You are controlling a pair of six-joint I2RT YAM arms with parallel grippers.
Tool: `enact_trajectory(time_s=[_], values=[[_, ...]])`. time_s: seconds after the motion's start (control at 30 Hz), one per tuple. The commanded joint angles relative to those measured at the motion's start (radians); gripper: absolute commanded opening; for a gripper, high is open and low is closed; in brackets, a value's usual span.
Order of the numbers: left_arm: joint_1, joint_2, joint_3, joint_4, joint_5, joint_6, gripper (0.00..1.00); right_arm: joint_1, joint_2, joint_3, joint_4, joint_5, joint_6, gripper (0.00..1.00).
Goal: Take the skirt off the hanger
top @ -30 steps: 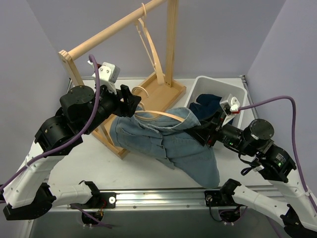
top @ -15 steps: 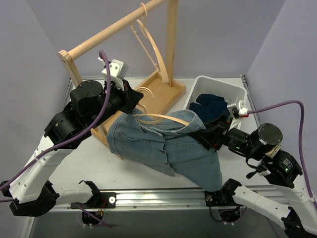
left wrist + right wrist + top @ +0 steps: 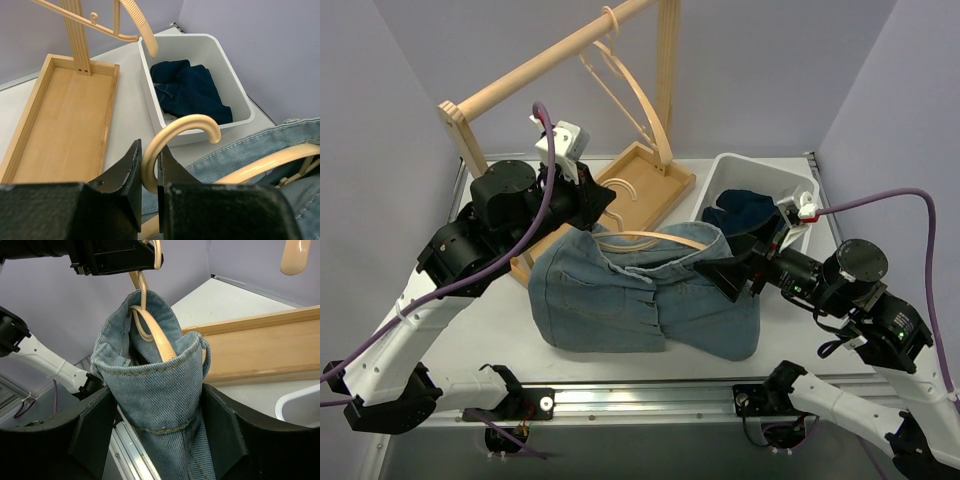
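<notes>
The light blue denim skirt (image 3: 620, 300) hangs above the table, its waistband still around the wooden hanger (image 3: 650, 237). My left gripper (image 3: 149, 150) is shut on the hanger's curved hook (image 3: 180, 127), above the skirt's left end (image 3: 250, 145). My right gripper (image 3: 157, 405) is open, its jaws standing wide on either side of the skirt's right end (image 3: 160, 385). The hanger's arm (image 3: 155, 332) shows inside the waistband there. In the top view the right gripper (image 3: 725, 272) sits at the skirt's right edge.
A white bin (image 3: 760, 163) at the back right holds dark denim clothes (image 3: 740, 212). A wooden rack with a tray base (image 3: 640, 180) and a slanted rail (image 3: 550, 60) stands at the back, with another hanger (image 3: 630, 95) hanging on it.
The right gripper's jaws have spread apart and the skirt still hangs above the table. The left gripper has stayed closed on the hanger's hook and shifted slightly right.
</notes>
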Motion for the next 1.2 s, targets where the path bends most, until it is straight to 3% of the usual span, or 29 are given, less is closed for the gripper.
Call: enact_trajectory(time_s=[0.0,0.2,0.23,0.3,0.37,0.43,0.47,0.57,0.9,1.17], values=[[0.004,0.002,0.039,0.066,-0.005,0.003,0.02,0.005,0.022,0.054,0.087,-0.001,-0.011,0.62],[0.004,0.006,0.034,0.074,-0.003,0.005,0.02,0.003,0.056,0.07,0.104,0.014,-0.027,0.57],[0.004,0.006,0.034,0.071,-0.005,0.008,0.02,0.005,0.056,0.067,0.109,0.026,-0.027,0.54],[0.004,0.003,0.033,0.072,-0.009,0.008,0.02,0.003,0.053,0.057,0.118,0.034,-0.025,0.36],[0.004,-0.006,0.03,0.077,-0.009,0.009,0.02,0.005,0.05,0.053,0.113,0.026,-0.025,0.32],[0.004,-0.009,0.033,0.074,-0.009,0.013,0.02,0.005,0.045,0.038,0.1,0.046,-0.027,0.4],[0.004,-0.009,0.036,0.072,-0.011,0.013,0.02,0.005,0.036,0.033,0.098,0.057,-0.027,0.53],[0.004,-0.015,0.036,0.067,0.0,0.013,0.02,0.005,0.033,0.018,0.086,0.1,-0.021,0.64],[0.004,-0.046,0.013,0.069,0.142,0.014,0.02,0.005,0.214,0.03,0.084,0.198,-0.025,0.69],[0.004,-0.078,0.03,0.031,0.152,0.023,0.02,0.005,0.318,0.07,0.057,0.333,-0.044,0.66]])
